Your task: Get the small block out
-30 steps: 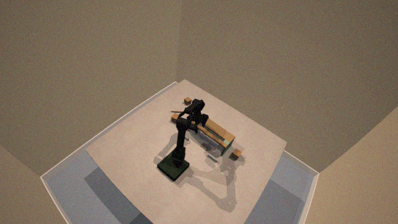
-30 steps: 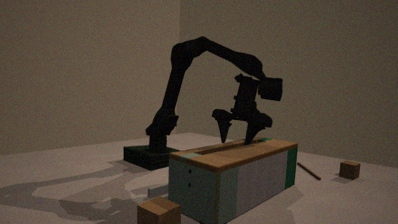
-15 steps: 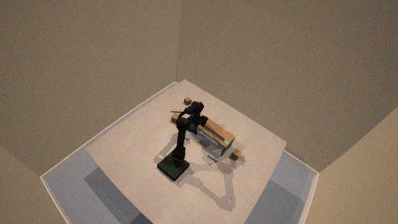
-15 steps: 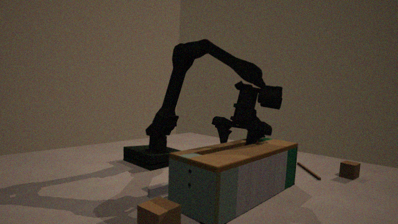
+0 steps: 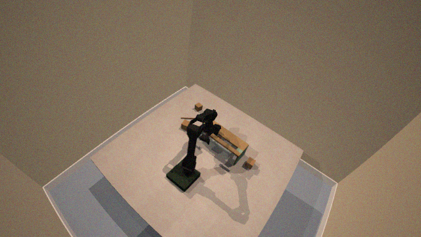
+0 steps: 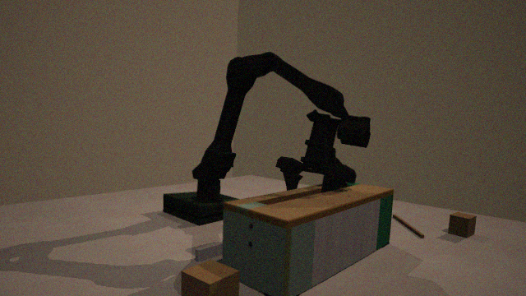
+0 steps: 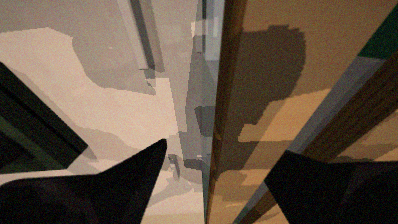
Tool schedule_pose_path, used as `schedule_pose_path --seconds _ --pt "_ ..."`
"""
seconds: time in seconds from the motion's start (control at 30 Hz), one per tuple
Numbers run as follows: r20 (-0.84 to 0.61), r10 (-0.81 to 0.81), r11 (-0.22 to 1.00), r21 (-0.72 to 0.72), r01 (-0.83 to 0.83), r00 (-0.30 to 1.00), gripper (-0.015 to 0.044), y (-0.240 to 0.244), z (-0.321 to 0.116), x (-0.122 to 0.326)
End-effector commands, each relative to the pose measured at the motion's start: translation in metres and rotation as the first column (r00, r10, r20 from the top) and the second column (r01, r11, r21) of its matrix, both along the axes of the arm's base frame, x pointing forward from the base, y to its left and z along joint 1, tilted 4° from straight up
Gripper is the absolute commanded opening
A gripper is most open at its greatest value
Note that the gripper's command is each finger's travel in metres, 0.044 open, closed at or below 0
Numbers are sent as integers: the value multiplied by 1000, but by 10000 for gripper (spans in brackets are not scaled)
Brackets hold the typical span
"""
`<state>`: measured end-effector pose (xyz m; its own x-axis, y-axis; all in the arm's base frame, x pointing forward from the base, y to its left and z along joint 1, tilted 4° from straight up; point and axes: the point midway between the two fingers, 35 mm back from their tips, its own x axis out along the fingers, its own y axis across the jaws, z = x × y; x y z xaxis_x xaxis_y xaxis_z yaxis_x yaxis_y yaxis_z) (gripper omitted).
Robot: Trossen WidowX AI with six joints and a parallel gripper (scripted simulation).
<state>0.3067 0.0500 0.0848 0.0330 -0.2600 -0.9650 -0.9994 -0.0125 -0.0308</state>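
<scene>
On the pale desk (image 6: 103, 247), the box (image 6: 312, 230) is straddled at its top slot by the wide, empty claw (image 6: 314, 178); the block cannot be seen inside, so getting it out is judged barely begun, a fingertip next needing lowering into the slot.

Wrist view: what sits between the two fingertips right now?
The gripper is open and empty; between its fingers runs the box's wooden front top edge, seen in the wrist view.
</scene>
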Motion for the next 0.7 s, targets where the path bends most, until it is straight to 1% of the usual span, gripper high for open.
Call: schedule_pose_path --seconds 0.0,0.53,0.67 --pt "7 -1 1000 -3 1 1000 400 -12 1 0" --pt "7 -1 1000 -8 1 1000 400 -61 -3 1" --pt "7 -1 1000 -7 1 1000 400 -55 -3 1"
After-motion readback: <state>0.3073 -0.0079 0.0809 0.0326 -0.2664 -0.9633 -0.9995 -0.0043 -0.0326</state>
